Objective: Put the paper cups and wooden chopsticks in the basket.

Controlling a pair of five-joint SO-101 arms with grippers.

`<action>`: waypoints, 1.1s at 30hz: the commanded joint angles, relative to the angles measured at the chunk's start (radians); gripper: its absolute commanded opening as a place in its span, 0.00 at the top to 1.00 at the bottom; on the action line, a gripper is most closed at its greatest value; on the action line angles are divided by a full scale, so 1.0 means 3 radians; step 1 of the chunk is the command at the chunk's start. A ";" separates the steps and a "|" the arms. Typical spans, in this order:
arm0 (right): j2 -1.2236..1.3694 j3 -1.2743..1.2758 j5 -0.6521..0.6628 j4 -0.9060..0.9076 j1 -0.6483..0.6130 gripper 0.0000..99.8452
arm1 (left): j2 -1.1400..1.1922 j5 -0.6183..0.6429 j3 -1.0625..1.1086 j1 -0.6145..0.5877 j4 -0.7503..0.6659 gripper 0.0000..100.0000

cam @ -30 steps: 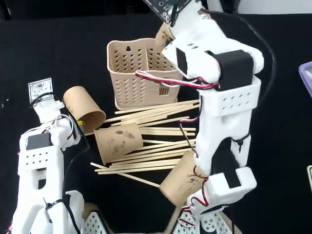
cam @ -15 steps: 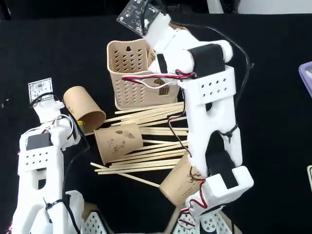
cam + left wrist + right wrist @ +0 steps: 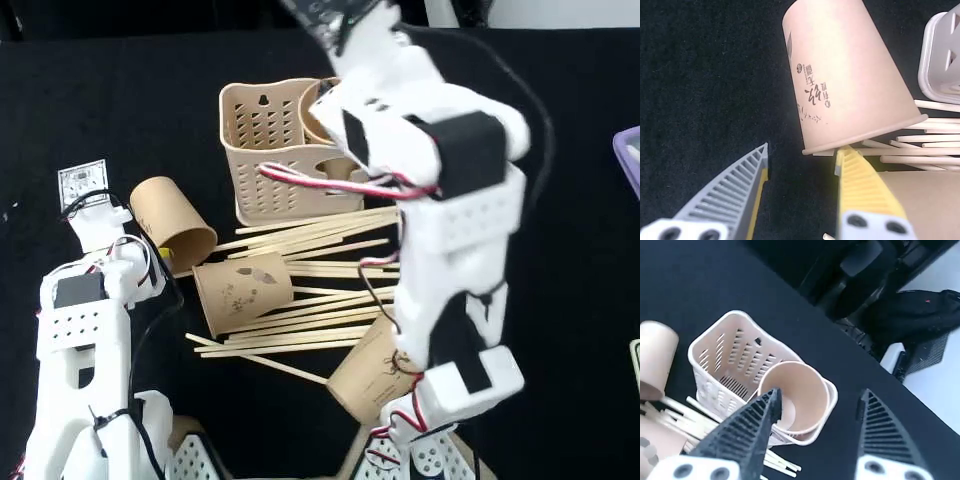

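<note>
A beige slotted basket (image 3: 265,160) (image 3: 722,360) stands at the back of the black table. One paper cup (image 3: 318,118) (image 3: 799,392) sits upright in its right compartment. My right gripper (image 3: 818,393) hovers open above that cup, holding nothing. Three more cups lie on their sides: one (image 3: 172,222) (image 3: 847,82) at the left, one (image 3: 243,290) in the middle, one (image 3: 375,375) near the front. Wooden chopsticks (image 3: 320,285) (image 3: 930,140) lie scattered among them. My left gripper (image 3: 802,148) is open, just short of the left cup's rim.
The right arm (image 3: 440,170) towers over the basket and chopsticks. The left arm (image 3: 85,310) stands at the front left. A purple object (image 3: 630,160) sits at the right edge. Bare black tabletop (image 3: 120,110) lies left of the basket.
The right arm swung over the basket with a cup, then let go; the cup now stands in the basket, free of the gripper. The left arm has not moved.
</note>
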 commanded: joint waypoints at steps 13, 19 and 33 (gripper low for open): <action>-0.2289 0.3619 -0.0056 -0.0327 0.0077 0.76 | -0.0077 0.0000 -0.0586 -0.0079 0.0629 0.78; -0.3020 0.5076 -0.0056 -0.1120 0.0092 0.76 | -0.0041 -0.0491 -0.1051 -0.0064 0.1151 0.78; -0.3956 0.6360 -0.0082 -0.1529 0.0092 0.76 | -0.0066 -0.1202 -0.0161 0.0033 -0.0419 0.78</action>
